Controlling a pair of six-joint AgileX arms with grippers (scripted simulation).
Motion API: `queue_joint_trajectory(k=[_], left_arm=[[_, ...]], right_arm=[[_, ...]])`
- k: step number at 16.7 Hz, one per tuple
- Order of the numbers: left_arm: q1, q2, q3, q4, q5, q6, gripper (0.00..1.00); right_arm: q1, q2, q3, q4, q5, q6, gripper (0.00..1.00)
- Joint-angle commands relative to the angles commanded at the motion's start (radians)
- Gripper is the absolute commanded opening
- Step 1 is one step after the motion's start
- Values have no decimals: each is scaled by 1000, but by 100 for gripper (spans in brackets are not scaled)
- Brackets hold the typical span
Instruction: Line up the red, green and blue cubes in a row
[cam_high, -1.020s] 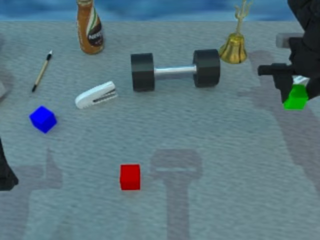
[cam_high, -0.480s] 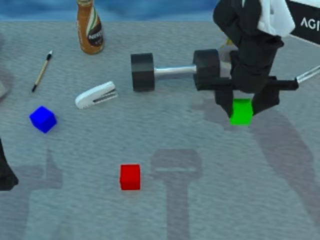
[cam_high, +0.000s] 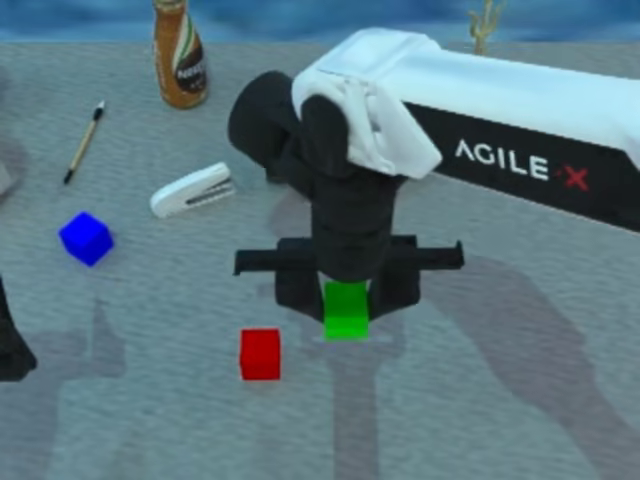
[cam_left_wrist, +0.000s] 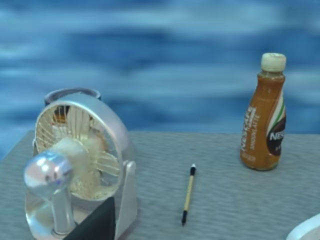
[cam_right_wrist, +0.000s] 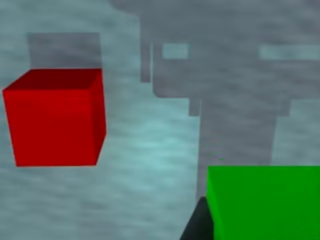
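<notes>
Gripped between the right gripper (cam_high: 347, 300) fingers, the green cube (cam_high: 346, 312) is held just beside the red cube (cam_high: 260, 354), to be lowered level with it and released.

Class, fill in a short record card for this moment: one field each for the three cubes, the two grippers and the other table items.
red cube: on table, free
green cube: in right gripper's grasp, right of red cube, gap between
blue cube: far left, untouched
right gripper: shut on green cube
left gripper: partly visible; left arm parked at left edge
other items: bottle, pencil, stapler, fan
</notes>
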Motion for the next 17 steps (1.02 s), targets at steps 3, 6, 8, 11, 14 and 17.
queue_joint_trajectory(k=[3, 6, 8, 11, 14, 17], left_arm=[[0, 0, 0, 0, 0, 0, 100], [0, 0, 0, 0, 0, 0, 100], [0, 0, 0, 0, 0, 0, 100], [0, 0, 0, 0, 0, 0, 100], [0, 0, 0, 0, 0, 0, 100], [0, 0, 0, 0, 0, 0, 100]], right_arm=[[8, -3, -1, 0, 1, 8, 0], [5, 3, -2, 5, -2, 8, 0], [7, 11, -32, 43, -1, 6, 0], [8, 36, -107, 147, -1, 8, 0], [9, 59, -171, 235, 1, 10, 0], [10, 62, -180, 245, 1, 10, 0]])
